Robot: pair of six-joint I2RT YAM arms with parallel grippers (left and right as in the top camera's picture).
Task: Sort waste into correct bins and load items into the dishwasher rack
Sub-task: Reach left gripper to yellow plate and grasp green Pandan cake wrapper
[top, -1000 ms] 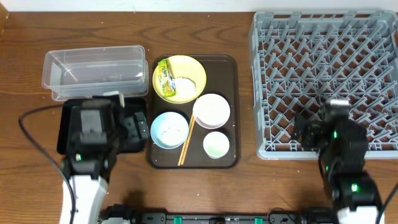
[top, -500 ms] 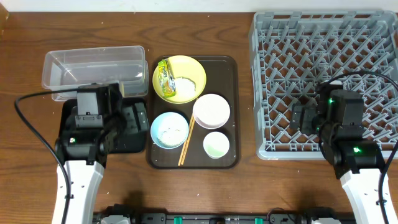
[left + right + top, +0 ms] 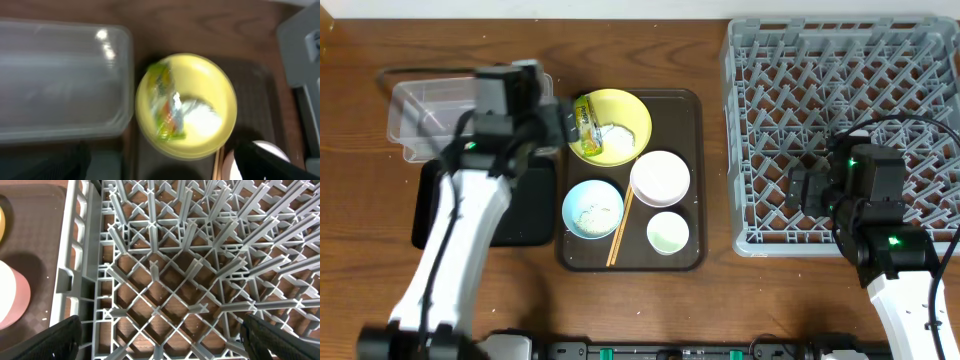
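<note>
Sorting is not begun yet. The wrapper and tissue are seen on the plate, and the blue bowl, white bowl, cup and chopsticks on the tray. Nothing is put in the rack. The left gripper and right gripper are held open, empty.

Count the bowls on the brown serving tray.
2. The light blue bowl sits near-left on the serving tray, left of the chopsticks; the white bowl is right of it, behind the small cup. None looks hidden.
</note>
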